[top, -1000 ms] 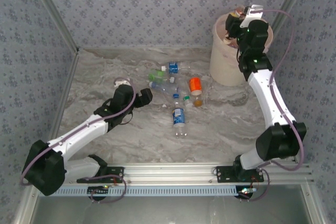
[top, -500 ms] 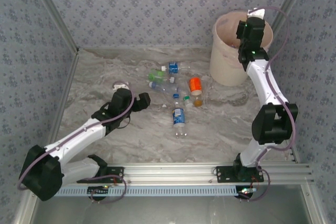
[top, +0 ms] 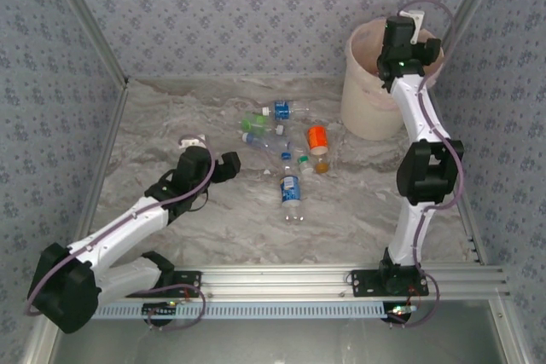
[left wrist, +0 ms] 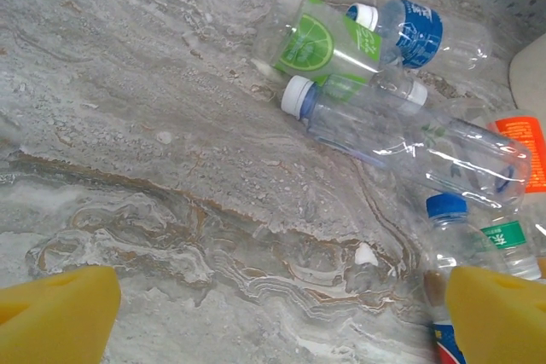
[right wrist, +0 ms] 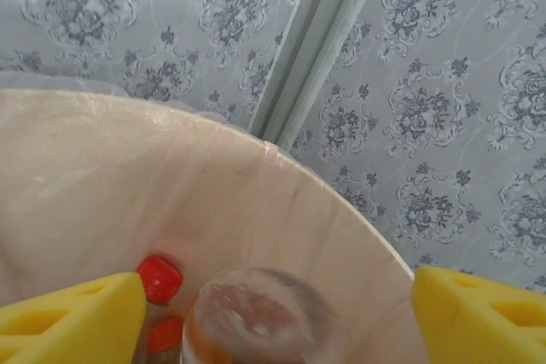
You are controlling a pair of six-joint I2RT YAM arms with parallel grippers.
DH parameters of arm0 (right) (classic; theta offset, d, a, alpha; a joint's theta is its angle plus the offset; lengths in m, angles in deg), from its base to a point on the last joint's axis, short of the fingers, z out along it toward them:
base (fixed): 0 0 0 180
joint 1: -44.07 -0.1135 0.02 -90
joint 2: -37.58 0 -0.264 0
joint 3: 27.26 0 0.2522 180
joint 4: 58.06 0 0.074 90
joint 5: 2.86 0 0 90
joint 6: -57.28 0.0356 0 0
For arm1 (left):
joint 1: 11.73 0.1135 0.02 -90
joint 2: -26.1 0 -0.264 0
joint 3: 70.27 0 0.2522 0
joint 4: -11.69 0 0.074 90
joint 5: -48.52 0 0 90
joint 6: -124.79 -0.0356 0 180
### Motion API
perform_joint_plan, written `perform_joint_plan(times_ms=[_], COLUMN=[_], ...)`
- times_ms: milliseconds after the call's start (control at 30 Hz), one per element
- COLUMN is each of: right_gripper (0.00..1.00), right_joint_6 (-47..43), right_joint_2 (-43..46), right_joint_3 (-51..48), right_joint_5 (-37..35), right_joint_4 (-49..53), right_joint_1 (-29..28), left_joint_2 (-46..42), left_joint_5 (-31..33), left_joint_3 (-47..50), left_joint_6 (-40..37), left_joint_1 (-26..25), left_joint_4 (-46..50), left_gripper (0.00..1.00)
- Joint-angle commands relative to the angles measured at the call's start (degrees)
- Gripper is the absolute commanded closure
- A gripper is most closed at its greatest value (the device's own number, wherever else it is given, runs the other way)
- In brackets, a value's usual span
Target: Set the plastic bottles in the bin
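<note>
Several plastic bottles litter the marbled tabletop; floral wallpaper surrounds; bin at one o'clock; left gripper, right gripper both spread.

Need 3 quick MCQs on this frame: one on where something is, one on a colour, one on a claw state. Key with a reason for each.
1. Where is the right claw?
A. over the bin
B. over the loose bottles
C. down at the near rail

2. What colour is the cap lying in the bin beside the clear bottle?
A. blue
B. red
C. green

3. How is the left claw?
A. shut on a bottle
B. shut, empty
C. open, empty

Answers:
1 A: the right wrist view looks down into the lined bin.
2 B: a red cap sits low against the bin's wall.
3 C: its yellow fingers stand far apart with bare table between them.
</note>
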Motion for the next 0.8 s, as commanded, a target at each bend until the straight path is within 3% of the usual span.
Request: perform_joint_plan(times_ms=[0,167,267,367,433,533,767], right_gripper=[0.10,0.00,0.00,0.00,0.00,0.00,0.02], right_joint_6=[4.5,10.2,11.3,12.8,17.1,24.9,35.3], right_joint_2=[0.4,2.0,6.7,12.9,18.7,28.2,35.9], right_joint_3=[5.6,11.6,7.9,1.2,-3.5,-16.7,-35.1], right_joint_5=[-2.3,2.3,5.4,10.9,22.2,39.3,57.0], right_joint_4=[8.6,20.1,19.6,16.2,15.1,4.7,-5.8], right_joint_1=[-1.0,-2.2,-4.0,-6.0,-7.3,-8.9,-10.2], left_joint_2=[0.9,1.2,1.2,1.7,1.7,0.7,0.1], left_joint_5=[-0.8,-2.6,-3.3,-8.3,-8.1,-6.7,-6.9], left_joint_3=[-1.0,-1.1,-1.4,-2.4,-2.5,-0.5,0.1], left_joint_6=[-0.9,-2.2,-2.9,-4.1,-2.4,1.0,2.4], left_joint_1=[0.5,0.5,0.7,1.4,1.3,1.5,1.6], left_joint_4=[-0.1,0.5,1.4,2.5,2.7,-0.5,-1.7], left_gripper=[0.02,0.02,0.02,0.02,0.02,0.02,0.02])
